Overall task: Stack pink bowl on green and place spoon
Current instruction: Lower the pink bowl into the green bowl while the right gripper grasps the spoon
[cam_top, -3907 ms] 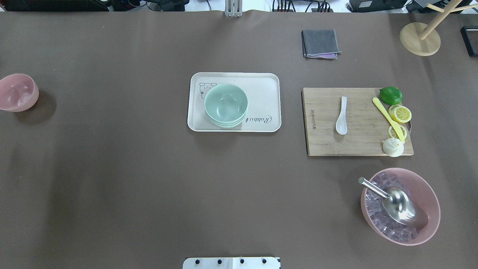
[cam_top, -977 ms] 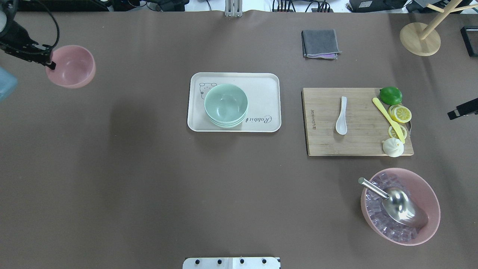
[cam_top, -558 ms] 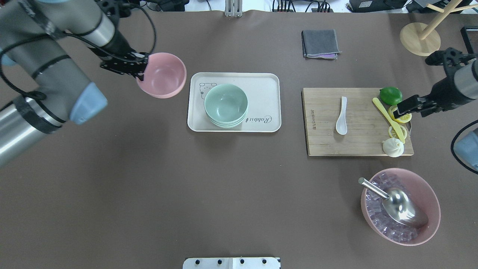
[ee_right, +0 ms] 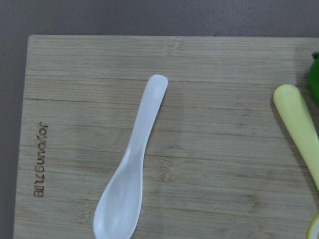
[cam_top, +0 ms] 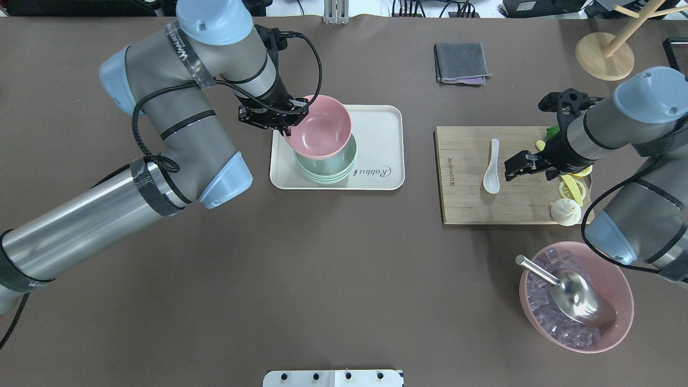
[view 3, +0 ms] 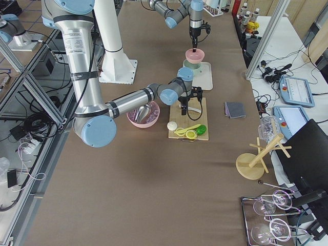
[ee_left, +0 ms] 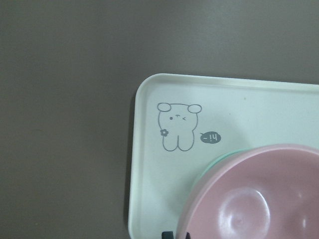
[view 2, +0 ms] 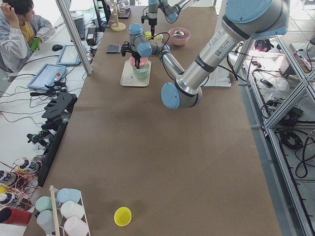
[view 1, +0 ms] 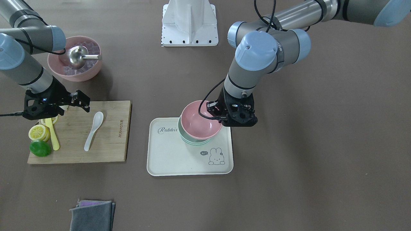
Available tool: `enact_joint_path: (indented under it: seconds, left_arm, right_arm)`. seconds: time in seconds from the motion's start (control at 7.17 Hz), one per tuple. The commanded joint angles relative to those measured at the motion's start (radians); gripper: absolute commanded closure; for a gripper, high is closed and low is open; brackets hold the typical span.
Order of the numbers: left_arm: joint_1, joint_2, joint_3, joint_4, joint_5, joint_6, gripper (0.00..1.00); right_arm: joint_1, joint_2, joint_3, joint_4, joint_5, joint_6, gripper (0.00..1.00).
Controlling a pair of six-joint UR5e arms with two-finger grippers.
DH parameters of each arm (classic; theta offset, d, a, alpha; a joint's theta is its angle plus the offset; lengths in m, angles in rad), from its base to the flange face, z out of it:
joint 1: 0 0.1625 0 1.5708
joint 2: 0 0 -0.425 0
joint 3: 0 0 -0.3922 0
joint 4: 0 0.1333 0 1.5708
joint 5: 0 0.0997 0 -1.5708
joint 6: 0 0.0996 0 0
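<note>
Tray (cam_top: 384,121): holds green bowls (cam_top: 344,166).
Pink bowl (cam_top: 322,131): over them, offset toward tray's far-left corner, rim clamped by left gripper (cam_top: 287,128).
Spoon (cam_top: 491,166): right of tray, lying lengthwise toward the robot, scoop nearest.
Right gripper (cam_top: 510,169): just beyond spoon, jaws apart.

A brown-covered table (cam_top: 322,279) stands between cluttered white benches (view 2: 19,123) and aluminium posts (view 2: 75,37).

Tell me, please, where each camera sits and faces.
Front-facing: across the table, facing the robot's base; left arm, right arm.
Overhead: above the table, looking down; both arms.
Exterior left: table's left end, along it; left arm near.
Exterior right: opposite end; right arm near.
Left wrist: down on pink bowl, tray; left gripper.
Right wrist: down on spoon, cutting board; no body.
Shared: front-facing and overhead show the tray.
</note>
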Motion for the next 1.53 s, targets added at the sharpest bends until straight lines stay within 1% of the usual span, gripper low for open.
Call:
enact_joint_path:
  seconds: [0.0, 0.28, 0.42, 0.56, 0.7, 0.84, 0.98, 1.12, 1.26, 1.4]
  left_arm:
    - [0.022, -0.017, 0.008, -0.004, 0.006, -0.005, 1.0]
    - [0.039, -0.012, 0.007, -0.004, 0.009, -0.002, 0.99]
    - [0.037, -0.01, 0.007, -0.004, 0.009, -0.002, 0.9]
    - [0.037, -0.01, 0.005, -0.002, 0.009, -0.002, 0.9]
    - [0.037, -0.009, 0.005, -0.002, 0.009, -0.002, 0.9]
    - [0.037, -0.009, 0.004, -0.002, 0.009, -0.002, 0.9]
    - [0.037, -0.009, 0.004, -0.004, 0.009, -0.001, 0.89]
    - [0.037, -0.006, 0.002, -0.002, 0.009, -0.001, 0.24]
    - [0.036, 0.003, -0.006, -0.004, 0.009, -0.001, 0.06]
    - [0.034, 0.005, -0.007, -0.002, 0.009, -0.001, 0.06]
  right_arm:
    - [-0.007, 0.022, -0.025, 0.0, -0.004, 0.007, 0.02]
    - [-0.021, 0.024, -0.028, 0.0, -0.013, 0.023, 0.02]
    - [-0.03, 0.054, -0.051, 0.0, -0.015, 0.074, 0.02]
    - [-0.03, 0.106, -0.104, 0.0, -0.016, 0.133, 0.02]
    - [-0.03, 0.153, -0.156, -0.002, -0.027, 0.151, 0.02]
    - [-0.03, 0.184, -0.207, -0.002, -0.065, 0.152, 0.05]
    - [-0.029, 0.203, -0.212, -0.002, -0.067, 0.157, 0.07]
    - [-0.026, 0.205, -0.23, -0.002, -0.069, 0.155, 0.11]
    - [-0.026, 0.2, -0.24, 0.0, -0.073, 0.157, 0.37]
    - [-0.026, 0.2, -0.24, 0.0, -0.073, 0.157, 0.99]
